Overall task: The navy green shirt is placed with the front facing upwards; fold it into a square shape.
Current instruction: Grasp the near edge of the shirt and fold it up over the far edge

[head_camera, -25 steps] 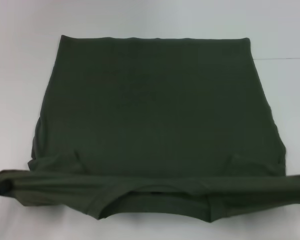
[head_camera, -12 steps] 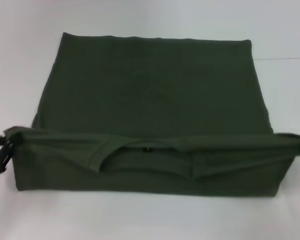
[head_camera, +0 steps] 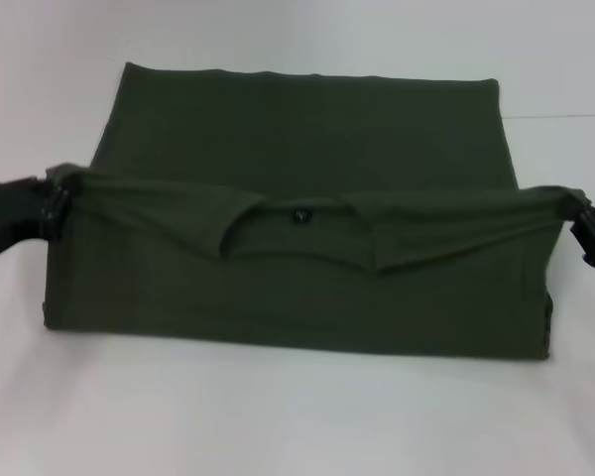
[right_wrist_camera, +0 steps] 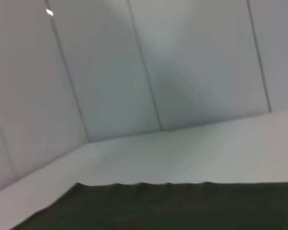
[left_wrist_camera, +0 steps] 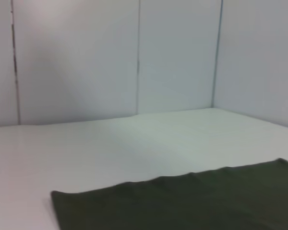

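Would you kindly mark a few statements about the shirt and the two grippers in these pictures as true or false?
1. The left gripper and the right gripper each hold one end of the navy green shirt. True.
2. The collar sits on the raised edge stretched between the grippers. True.
3. The shirt lies completely flat on the white table. False: its near part is lifted, hanging as a panel from the held edge.
4. The cream "FREE!" lettering is plainly visible. False: only plain dark green fabric shows.
5. The far hem rests on the table. True.
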